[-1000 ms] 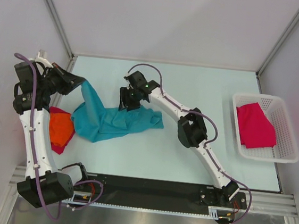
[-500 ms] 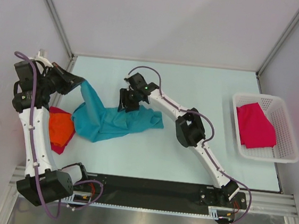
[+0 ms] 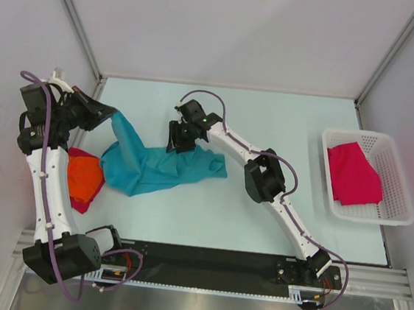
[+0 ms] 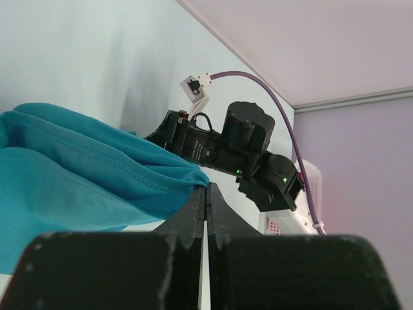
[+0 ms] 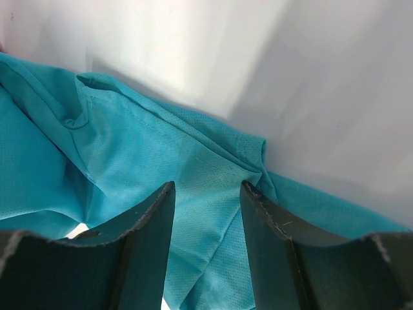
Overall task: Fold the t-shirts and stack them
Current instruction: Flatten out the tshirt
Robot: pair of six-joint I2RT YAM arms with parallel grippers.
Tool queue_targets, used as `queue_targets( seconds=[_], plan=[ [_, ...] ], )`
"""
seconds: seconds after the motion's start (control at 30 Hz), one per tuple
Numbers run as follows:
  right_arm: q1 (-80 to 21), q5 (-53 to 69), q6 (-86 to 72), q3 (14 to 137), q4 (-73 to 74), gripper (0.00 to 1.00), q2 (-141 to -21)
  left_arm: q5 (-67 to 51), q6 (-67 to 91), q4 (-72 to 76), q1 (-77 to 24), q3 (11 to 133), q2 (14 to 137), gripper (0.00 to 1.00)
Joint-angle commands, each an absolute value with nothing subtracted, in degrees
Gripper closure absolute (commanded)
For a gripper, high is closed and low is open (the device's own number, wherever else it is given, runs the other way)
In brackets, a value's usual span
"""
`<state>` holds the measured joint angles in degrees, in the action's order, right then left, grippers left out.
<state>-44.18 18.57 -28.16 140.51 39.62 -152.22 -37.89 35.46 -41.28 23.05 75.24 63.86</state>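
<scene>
Left gripper pinched tight on a hem of the teal t-shirt, held raised near the tabletop's far-left corner; right gripper partly open, poised over the shirt's far edge

Quantity: one teal t-shirt, one orange t-shirt, one dark red t-shirt, one magenta-pink t-shirt; one white lattice basket; two robot arms.

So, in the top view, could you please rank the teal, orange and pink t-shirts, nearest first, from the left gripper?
1. Teal t-shirt, in the left gripper.
2. Orange t-shirt, beside the left arm.
3. Pink t-shirt, in the right-side basket.
</scene>
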Motion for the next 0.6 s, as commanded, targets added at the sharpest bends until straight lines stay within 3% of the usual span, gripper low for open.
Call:
queue_targets(
  seconds=[0.0,0.57],
  plan=[
    [-43.95,14.77,-25.23,141.42,41.66,0.49,-147.48,-38.23,34.37,-39.73,23.38,75.67,63.81,1.00],
    [-44.03,15.47,-25.40,139.83,41.66,0.49,-148.88,-38.23,34.54,-39.11,23.38,75.59,63.98,1.00]
  ],
)
